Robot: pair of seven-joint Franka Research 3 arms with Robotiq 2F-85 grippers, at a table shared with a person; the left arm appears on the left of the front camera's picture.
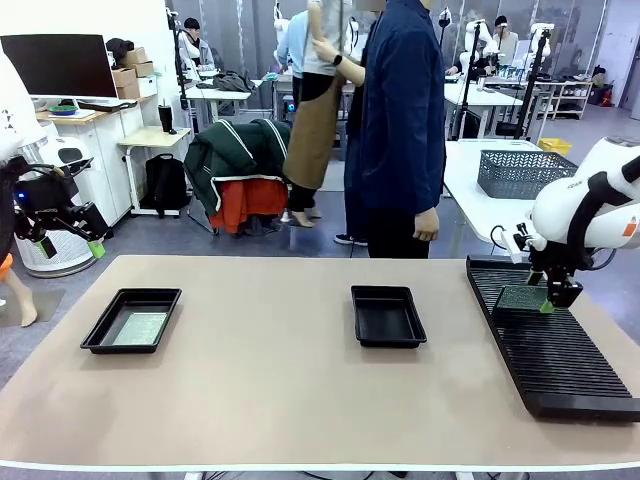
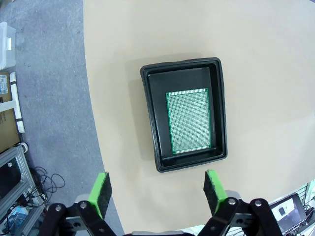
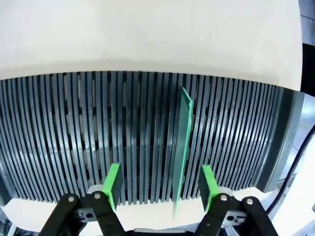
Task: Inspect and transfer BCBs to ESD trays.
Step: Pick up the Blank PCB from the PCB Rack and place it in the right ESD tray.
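Right end effector point(image 3: 161, 172): fingers set fairly wide, straddled the standing BCB point(image 3: 183, 142) with neither pad touching; nothing clamped.
Standing BCB: stood on edge in a slot of the slotted rack point(image 3: 74, 128), at the right side of the tabletop point(image 1: 270, 370); sat nearer one green pad than the other; long axis ran along the slot, away from the wrist.
Left end effector point(image 2: 157, 184): spread fully, empty, hung above the left ESD tray point(image 2: 150, 118), where a second BCB point(image 2: 189, 121) lay flat.
Middle ESD tray point(image 1: 388, 318): carried no board; lay left of the rack.
Nearer arm: right, by judgement; needed only to close across the board's thin faces.
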